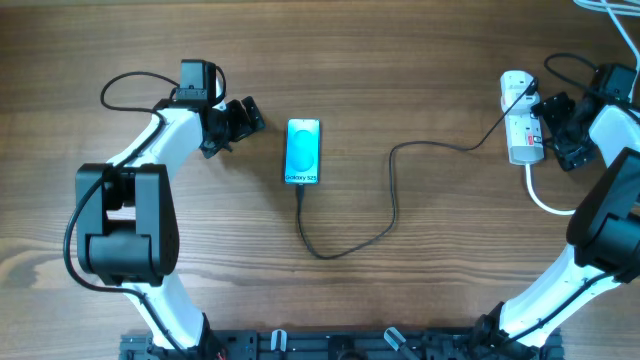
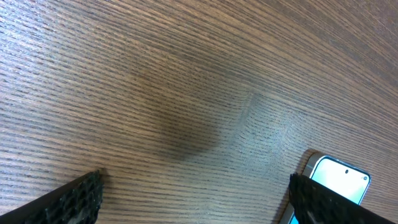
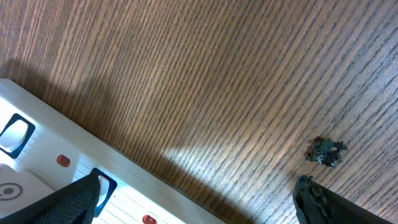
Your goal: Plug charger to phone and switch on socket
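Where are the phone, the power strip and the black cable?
phone point(image 1: 303, 152), overhead view, middle of its green screen.
power strip point(image 1: 522, 148), overhead view, lower part of its white body.
black cable point(image 1: 395, 195), overhead view, stretch right of the phone.

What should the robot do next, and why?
Probably ease the open right gripper onto the socket to press its switch: the charger already seems to reach the bottom edge of the phone, and that gripper sits right beside the socket.
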Controlling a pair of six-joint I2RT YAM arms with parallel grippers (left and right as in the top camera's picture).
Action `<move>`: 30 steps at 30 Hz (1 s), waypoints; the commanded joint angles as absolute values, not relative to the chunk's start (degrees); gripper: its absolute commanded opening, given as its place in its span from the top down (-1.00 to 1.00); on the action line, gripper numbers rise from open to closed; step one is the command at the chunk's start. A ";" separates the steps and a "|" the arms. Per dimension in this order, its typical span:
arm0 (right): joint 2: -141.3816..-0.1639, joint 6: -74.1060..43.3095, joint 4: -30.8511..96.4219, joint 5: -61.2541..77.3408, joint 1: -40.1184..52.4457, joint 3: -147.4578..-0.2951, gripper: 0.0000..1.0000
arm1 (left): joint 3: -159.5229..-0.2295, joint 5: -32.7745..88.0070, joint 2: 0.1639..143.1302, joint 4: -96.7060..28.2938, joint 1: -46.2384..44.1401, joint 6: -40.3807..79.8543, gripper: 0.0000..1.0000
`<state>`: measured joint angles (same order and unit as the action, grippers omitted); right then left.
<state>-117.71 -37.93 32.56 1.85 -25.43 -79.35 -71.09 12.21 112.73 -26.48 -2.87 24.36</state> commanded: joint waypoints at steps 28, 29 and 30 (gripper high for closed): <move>-119.70 -32.49 35.05 7.46 -24.53 -79.00 -1.00 | -69.21 10.81 115.20 -26.55 -2.39 24.91 -1.00; -119.70 -32.49 35.07 7.46 -24.53 -79.00 -1.00 | -69.21 10.81 115.20 -26.52 -2.39 24.91 -1.00; -119.70 -32.51 35.05 7.44 -24.51 -79.00 -1.00 | -69.21 10.81 115.20 -26.52 -2.39 24.88 -1.00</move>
